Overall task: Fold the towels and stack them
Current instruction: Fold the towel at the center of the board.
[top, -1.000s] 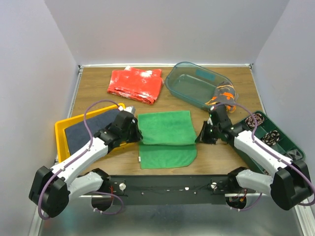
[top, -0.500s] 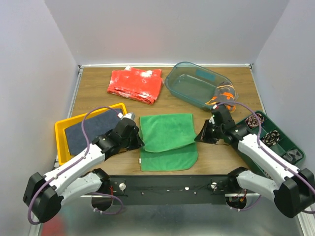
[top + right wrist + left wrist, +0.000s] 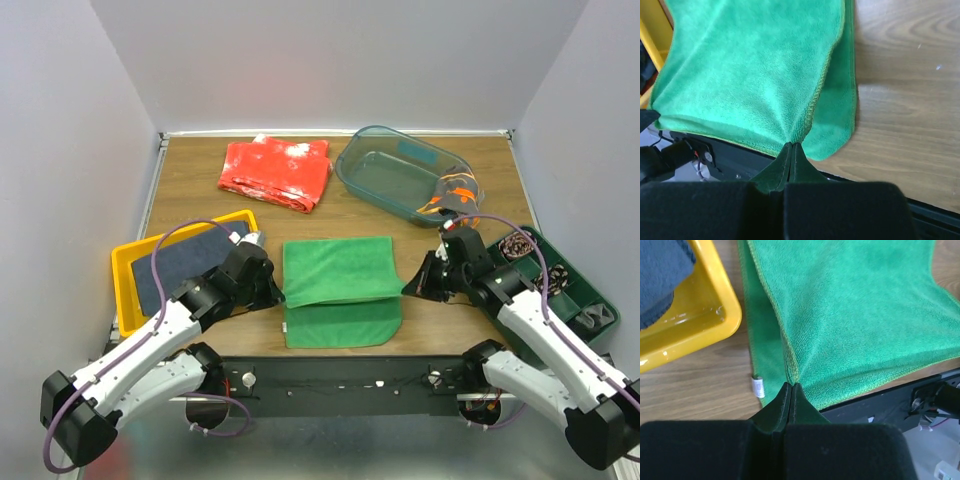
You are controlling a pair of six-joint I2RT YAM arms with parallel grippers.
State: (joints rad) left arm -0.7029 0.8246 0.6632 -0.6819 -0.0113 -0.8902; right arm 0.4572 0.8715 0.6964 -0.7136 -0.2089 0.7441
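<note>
A bright green towel point(image 3: 340, 272) lies at the table's front middle, its upper layer pulled over the lower one. My left gripper point(image 3: 279, 290) is shut on the upper layer's left corner point(image 3: 791, 385). The right gripper point(image 3: 409, 285) is shut on its right corner point(image 3: 792, 145). In both wrist views the green towel point(image 3: 850, 315) point(image 3: 750, 75) fans out from the closed fingertips. A dark navy towel point(image 3: 185, 262) lies in the yellow tray point(image 3: 124, 292). A dark grey towel with orange markings point(image 3: 452, 194) hangs over the clear bin's near end.
A red white-speckled cloth point(image 3: 277, 172) lies at the back. The clear teal bin point(image 3: 395, 168) stands at the back right. A dark green compartment tray point(image 3: 575, 290) sits at the right edge. The black base rail point(image 3: 340, 378) runs along the near edge.
Both grippers have risen a little, lifting the green towel's upper layer. About as much of the lower layer shows now.
</note>
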